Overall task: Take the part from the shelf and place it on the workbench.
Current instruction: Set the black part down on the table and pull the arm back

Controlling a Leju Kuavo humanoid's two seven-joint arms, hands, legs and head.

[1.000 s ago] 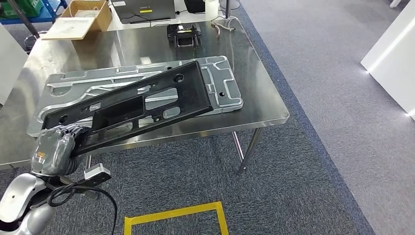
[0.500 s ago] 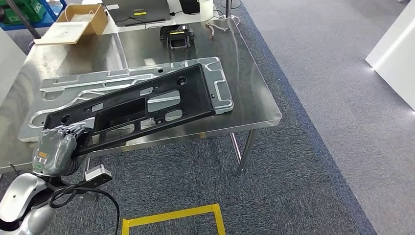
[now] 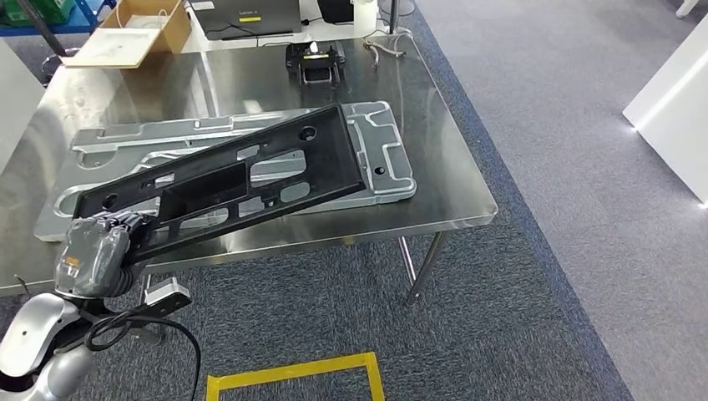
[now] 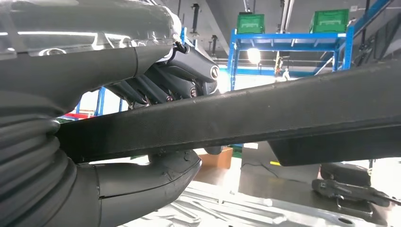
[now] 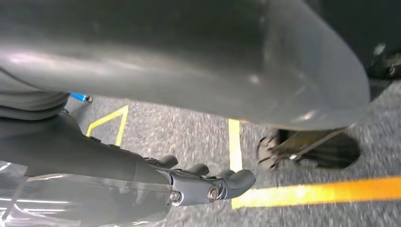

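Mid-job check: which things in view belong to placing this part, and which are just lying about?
Part of the job:
- long black plastic part, gripped at its near end
- left hand holding it
- steel workbench
- grey metal panel lying under the part

Lying about:
- cardboard box
- small black device
- laptop
- yellow floor tape

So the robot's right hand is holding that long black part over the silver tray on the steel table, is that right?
Not quite: the left hand grips the long black part, as the head view shows. The rest holds: it hangs over the silver tray on the steel table.
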